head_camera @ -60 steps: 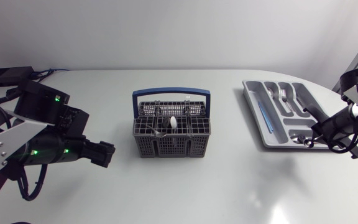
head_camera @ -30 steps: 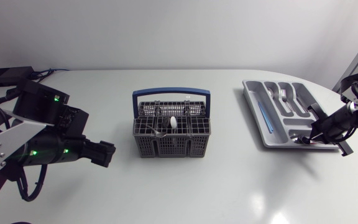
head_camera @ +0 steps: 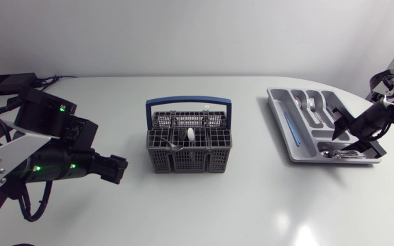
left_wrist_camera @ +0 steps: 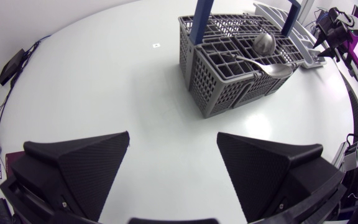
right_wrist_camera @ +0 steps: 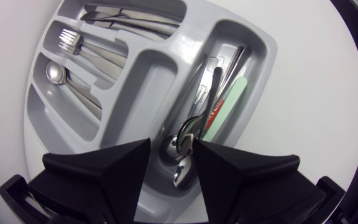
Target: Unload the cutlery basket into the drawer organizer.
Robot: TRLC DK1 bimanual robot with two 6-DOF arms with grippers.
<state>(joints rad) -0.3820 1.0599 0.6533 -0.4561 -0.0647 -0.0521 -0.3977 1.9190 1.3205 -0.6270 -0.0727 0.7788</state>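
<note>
Cutlery basket (head_camera: 189,152) stands mid-counter, with our arms to either side of it. Our right end effector (right_wrist_camera: 171,160) hangs over the drawer organizer (right_wrist_camera: 149,84), its fingers parted only a little and gripping nothing. Straight below the gap, in the long compartment along the organizer's side, lie several spoons (right_wrist_camera: 188,132) beside a green-handled piece (right_wrist_camera: 232,102). Further ahead of the fingers one compartment is bare, the next holds a few stacked spoons, then come the forks (right_wrist_camera: 73,42) and, furthest out, the knives (right_wrist_camera: 129,20). Seen from above, the organizer rests near the counter's (head_camera: 252,205) right edge, well apart from the basket.

Our left end effector (left_wrist_camera: 173,167) sits low over bare counter on the left side, fingers spread wide and empty. Ahead of it is the basket – grey mesh with a blue handle (left_wrist_camera: 202,18) – and it is not touching the fingers. Two pieces show in the basket: a spoon lying tilted across the rim (left_wrist_camera: 272,68) and a rounded spoon bowl (left_wrist_camera: 265,42) sticking up behind it.
</note>
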